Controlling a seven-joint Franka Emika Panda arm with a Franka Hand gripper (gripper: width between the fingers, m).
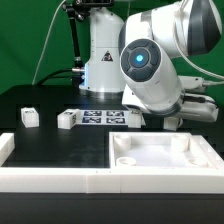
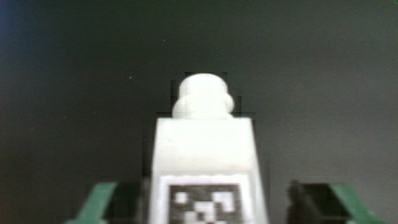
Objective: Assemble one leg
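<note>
You have one leg [image 2: 205, 150] between the fingers [image 2: 111, 205] in the wrist view, tag face toward the camera and rounded peg end pointing away. Each finger shows a dark gap to the leg's side, so they do not pinch it but only bracket it.

In the exterior view, the arm [image 1: 150, 65] bulks over the marker board [image 1: 105, 117] on the exterior view's right. Its body hides the fingers and most of that leg there.

A second leg [image 1: 67, 120] lies on the table [image 1: 50, 142] just beside the marker board's end on the exterior view's left. A third leg [image 1: 28, 116] lies farther out on the same side, well apart from the board.

The big white square piece [image 1: 165, 180] with a raised rim lies camera-side of the marker board, toward the exterior view's right. A white rail [image 1: 50, 172] lies camera-side of the board too, toward the left.
</note>
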